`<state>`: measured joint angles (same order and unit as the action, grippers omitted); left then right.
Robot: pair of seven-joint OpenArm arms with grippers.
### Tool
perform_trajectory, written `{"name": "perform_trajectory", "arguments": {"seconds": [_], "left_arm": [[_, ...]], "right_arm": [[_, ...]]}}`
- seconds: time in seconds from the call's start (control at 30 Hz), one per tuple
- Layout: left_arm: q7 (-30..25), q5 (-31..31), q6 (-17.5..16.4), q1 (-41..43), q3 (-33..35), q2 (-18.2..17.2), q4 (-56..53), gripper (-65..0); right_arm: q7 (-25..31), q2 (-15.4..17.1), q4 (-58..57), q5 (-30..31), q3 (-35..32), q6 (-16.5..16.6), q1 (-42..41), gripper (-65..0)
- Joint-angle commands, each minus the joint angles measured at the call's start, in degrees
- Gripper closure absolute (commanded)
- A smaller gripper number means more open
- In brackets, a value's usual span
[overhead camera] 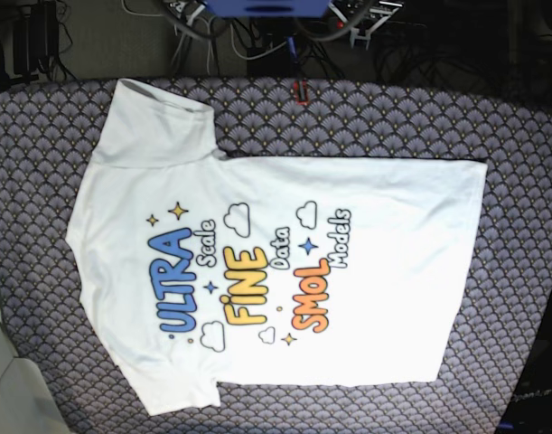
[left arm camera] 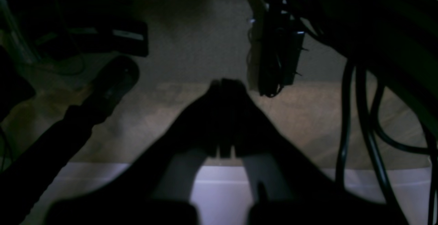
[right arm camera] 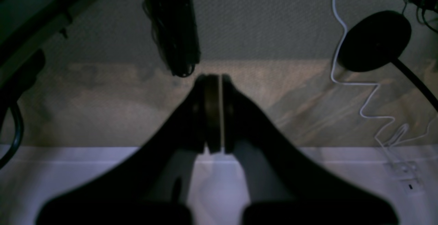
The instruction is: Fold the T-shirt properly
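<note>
patterned tablecloth, t-shirt flat, margins bare

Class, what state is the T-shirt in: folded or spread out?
Spread out. The T-shirt lies flat, print side up, on the patterned table cover, both sleeves extended and no fold made.

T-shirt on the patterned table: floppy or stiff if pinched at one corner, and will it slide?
Probably floppy: the T-shirt lies flat as thin cloth, so a pinched corner would likely lift and drape. Probably light. Pushed, it may bunch rather than slide whole, since the patterned table cover looks textured.
</note>
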<state>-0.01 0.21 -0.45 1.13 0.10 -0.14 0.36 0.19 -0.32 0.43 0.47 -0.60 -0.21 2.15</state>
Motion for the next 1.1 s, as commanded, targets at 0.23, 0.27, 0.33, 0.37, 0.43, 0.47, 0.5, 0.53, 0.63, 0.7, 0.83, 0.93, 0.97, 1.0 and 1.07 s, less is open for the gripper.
{"name": "perform_trajectory", "arguments": {"seconds": [0.23, 0.27, 0.33, 0.37, 0.43, 0.47, 0.5, 0.53, 0.63, 0.7, 0.83, 0.93, 0.97, 1.0, 1.07], "left_arm": [[0.5, 0.3, -0.2, 8.4, 0.0, -3.0, 11.6, -0.4], [0.5, 0.3, -0.2, 10.3, 0.0, -3.7, 14.6, -0.4], [0.5, 0.3, -0.2, 13.8, 0.0, -4.5, 20.0, -0.4], [0.5, 0.3, -0.2, 16.0, 0.0, -5.0, 23.7, -0.4], [0.4, 0.1, -0.3, 20.8, 0.0, -6.6, 31.4, -0.4], [0.3, 0.1, -0.3, 23.3, 0.0, -7.1, 35.9, -0.4], [0.4, -0.1, -0.3, 25.4, 0.0, -7.6, 40.1, -0.4], [0.4, -0.2, -0.3, 28.3, 0.0, -8.1, 45.0, -0.4], [0.5, -0.3, -0.3, 35.2, -0.1, -9.8, 58.8, -0.4], [0.5, -0.3, -0.3, 39.7, -0.3, -10.5, 66.8, -0.4], [0.5, -0.3, -0.2, 47.9, -0.5, -12.3, 82.3, -0.4], [0.5, -0.3, 0.1, 53.0, -0.6, -14.1, 93.0, -0.4], [0.5, -0.3, 0.1, 54.5, -0.9, -14.6, 95.7, -0.4], [0.5, -0.3, 0.1, 55.8, -2.0, -14.8, 98.9, -0.4], [0.5, -1.8, -0.1, 57.9, -4.6, -14.7, 104.7, -0.4]], "right_arm": [[1.7, 0.2, 14.4, 0.1, -0.1, 0.5, 11.3, 0.0], [1.7, 0.3, 16.6, 0.1, -0.2, 0.5, 12.9, 0.0], [1.7, 0.3, 21.1, 0.1, -0.2, 0.5, 16.1, 0.0], [1.7, 0.3, 23.7, 0.0, -0.2, 0.5, 18.1, 0.0], [1.7, 0.9, 29.9, 0.0, -0.2, 0.5, 22.0, 0.0], [1.7, 1.2, 33.2, 0.0, -0.2, 0.5, 24.4, 0.0], [1.7, 1.5, 36.6, 0.0, -0.2, 0.5, 26.3, 0.0], [1.8, 1.7, 40.6, 0.0, -0.2, 0.5, 28.8, 0.0], [1.8, 3.9, 53.6, 0.0, -0.1, 0.5, 36.7, 0.0], [1.8, 4.6, 61.4, 0.0, 0.2, 0.5, 41.4, 0.0], [1.5, 7.7, 77.3, 0.1, 0.4, 0.5, 50.4, 0.0], [1.5, 9.2, 88.7, 0.1, 2.9, 0.5, 56.5, 0.0], [1.4, 9.2, 91.6, 0.1, 4.0, 0.5, 57.9, 0.0], [1.7, 9.2, 95.0, 0.1, 5.4, 0.5, 59.3, 0.0], [1.3, 9.1, 101.9, 0.2, 8.1, 0.5, 61.2, 0.0]]}}
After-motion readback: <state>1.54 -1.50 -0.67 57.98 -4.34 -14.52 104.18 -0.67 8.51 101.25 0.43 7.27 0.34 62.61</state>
